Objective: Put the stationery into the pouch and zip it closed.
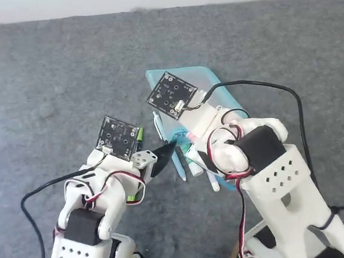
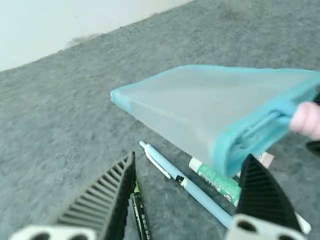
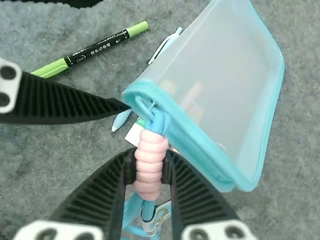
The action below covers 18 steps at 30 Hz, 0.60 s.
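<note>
One pouch (image 3: 225, 85) | right gripper (image 3: 148, 154) clamps pink pull (image 3: 149, 170) | left gripper (image 2: 190, 160) wide over pen (image 2: 186, 186) | marker (image 3: 90, 50) lettered

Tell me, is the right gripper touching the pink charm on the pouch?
Touching. The right wrist view shows the right gripper squeezing the pink charm from both sides.

Both arms are white printed plastic with black servo blocks: left arm (image 1: 87, 225), right arm (image 1: 280, 179). Rows of round holes in the upper plates. Black square circuit board (image 1: 120, 137) on each wrist, white plug at its edge. Red-white-black wire bundles (image 1: 113, 183), thick black cable (image 1: 281, 88). Left gripper (image 2: 190, 159), right gripper (image 3: 150, 152) — black ribbed wedge fingers (image 3: 100, 195) on white mounts with screw holes.
</note>
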Motion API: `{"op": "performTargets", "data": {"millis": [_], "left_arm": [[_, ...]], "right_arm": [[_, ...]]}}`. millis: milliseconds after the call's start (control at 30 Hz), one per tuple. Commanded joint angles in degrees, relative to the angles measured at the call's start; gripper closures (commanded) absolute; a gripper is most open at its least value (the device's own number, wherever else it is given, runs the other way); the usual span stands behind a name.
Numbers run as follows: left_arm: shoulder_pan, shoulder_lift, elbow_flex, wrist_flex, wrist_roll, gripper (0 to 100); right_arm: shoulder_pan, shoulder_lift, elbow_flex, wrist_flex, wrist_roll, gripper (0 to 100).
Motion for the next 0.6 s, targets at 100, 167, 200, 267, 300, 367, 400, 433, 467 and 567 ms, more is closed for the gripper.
{"op": "performTargets", "data": {"millis": [100, 167, 200, 267, 300, 367, 400, 433, 467, 567], "left_arm": [[0.44, -0.35, 1.45, -5.27, 0.00, 68], [0.35, -0.35, 4.09, -8.18, -1.23, 68], [0.35, -0.35, 4.70, -9.05, -1.32, 69], [0.18, -0.35, 4.79, -9.41, -1.41, 70], [0.18, -0.35, 4.79, -9.58, -1.32, 70], [0.18, -0.35, 4.79, -9.67, -1.23, 71], [0.18, -0.35, 4.79, -9.49, -1.23, 71], [0.18, -0.35, 4.79, -9.49, -1.23, 71], [0.18, -0.35, 4.79, -9.49, -1.23, 71], [0.18, -0.35, 4.79, -9.58, -1.14, 71]], "right_arm": [[-0.84, -2.59, -3.25, 0.75, -0.53, 99.1], [-0.84, -2.51, -4.75, 1.19, -0.53, 99.1], [-0.84, -2.51, -5.63, 2.15, -0.53, 99.1], [-0.84, -2.15, -7.47, 4.53, -0.53, 99.1], [-0.84, -2.15, -7.91, 5.23, -0.44, 99.1], [-0.84, -2.51, -7.82, 5.58, -0.35, 99.1], [-0.84, -2.51, -7.82, 5.67, -0.35, 99.1], [-0.84, -2.51, -7.74, 5.76, -0.44, 99.1], [-0.84, -2.33, -7.74, 5.85, -0.44, 99.1], [-0.84, -2.15, -7.21, 5.85, -0.35, 99.1]]}}
